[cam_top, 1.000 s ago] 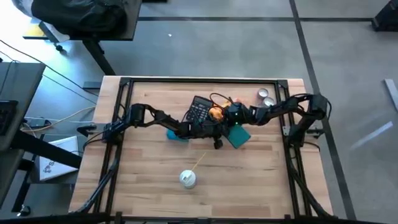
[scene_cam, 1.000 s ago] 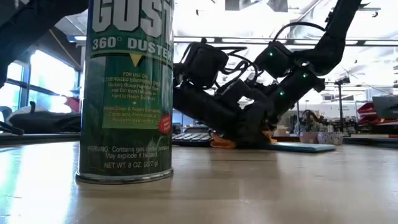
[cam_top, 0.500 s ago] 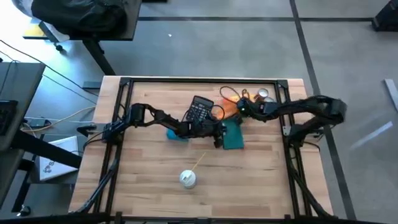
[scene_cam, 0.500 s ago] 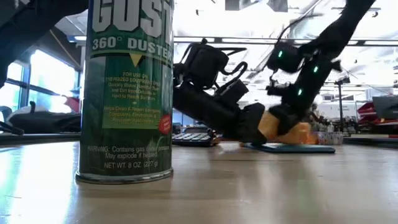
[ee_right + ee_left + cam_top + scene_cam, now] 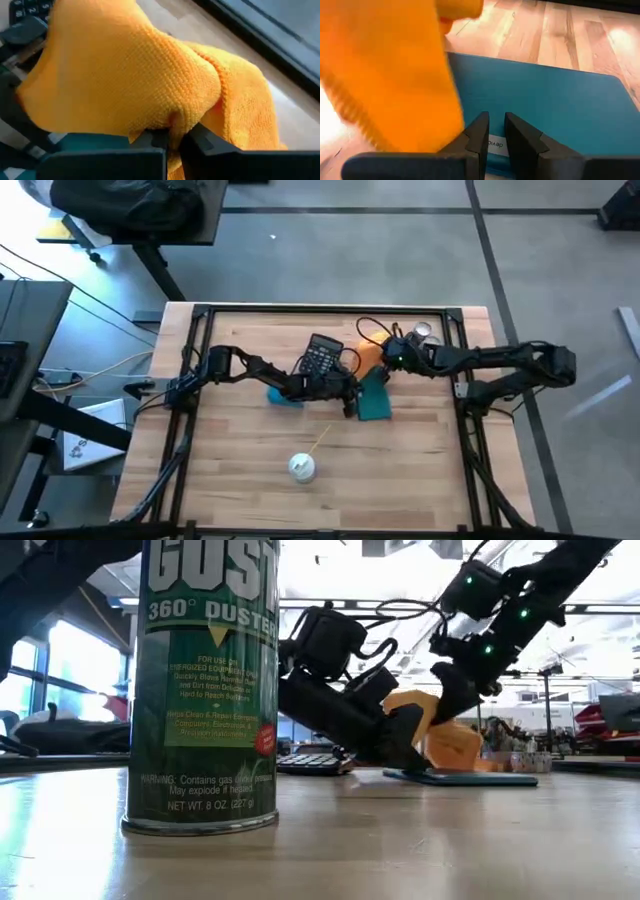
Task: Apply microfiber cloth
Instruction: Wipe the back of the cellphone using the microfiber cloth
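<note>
The orange microfiber cloth [image 5: 368, 352] hangs bunched from my right gripper [image 5: 388, 356], which is shut on it just right of the black calculator [image 5: 322, 357] at the table's far middle. A flat teal case [image 5: 377, 398] lies on the table below and in front of the cloth. My left gripper [image 5: 350, 402] is low at the case's left edge. Its fingers are almost together with nothing between them [image 5: 496, 131]. The cloth [image 5: 395, 70] fills the left of the left wrist view. My right gripper pinches a bunched fold of the cloth [image 5: 172, 120] between its two fingers, in several layers. The fingers slant down from the table's right side. The cloth [image 5: 445, 740] hangs slack below them, lifted beside the calculator. I cannot tell whether its lower end touches the teal case [image 5: 465, 778]. My left gripper has its fingertips [image 5: 479, 131] at the teal case's edge by a white label [image 5: 496, 145]. I cannot tell whether they touch the case.
A green duster can [image 5: 302, 467] stands near the front middle and looms large in the low view [image 5: 205, 690]. Two small tins [image 5: 425, 332] sit at the far right. A small blue thing [image 5: 280, 396] lies under my left arm. Black rails [image 5: 320, 308] frame the table.
My right gripper has drawn the cloth from beside the calculator, going toward the table's right and far edge and up. The cloth, which was bunched low beside the calculator, now hangs lifted beside it. My left gripper has stayed by the teal case.
</note>
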